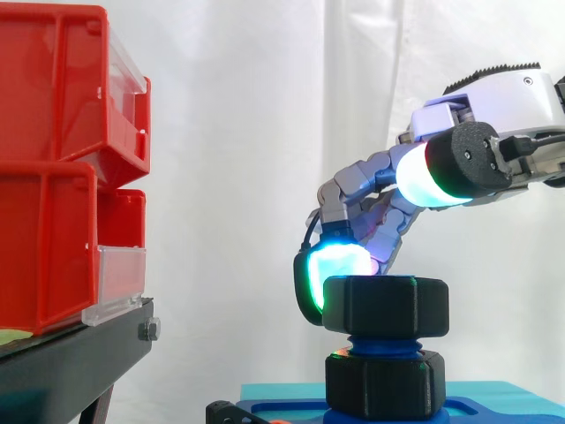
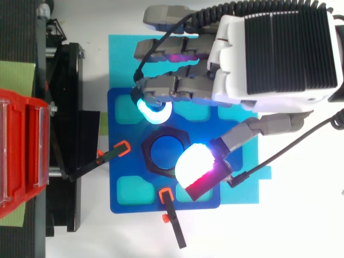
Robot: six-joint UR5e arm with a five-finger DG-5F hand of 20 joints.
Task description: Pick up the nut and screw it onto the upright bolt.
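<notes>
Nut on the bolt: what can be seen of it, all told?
The nut is black, matte, plastic-looking, hexagonal with rounded corners; from above its round bore shows blue. It sits level atop the blue threaded bolt, a band of thread bare between it and a black collar below. A cyan-green pad of the robot hand meets its upper edge; the thumb's white pad stands above it, clear.
</notes>
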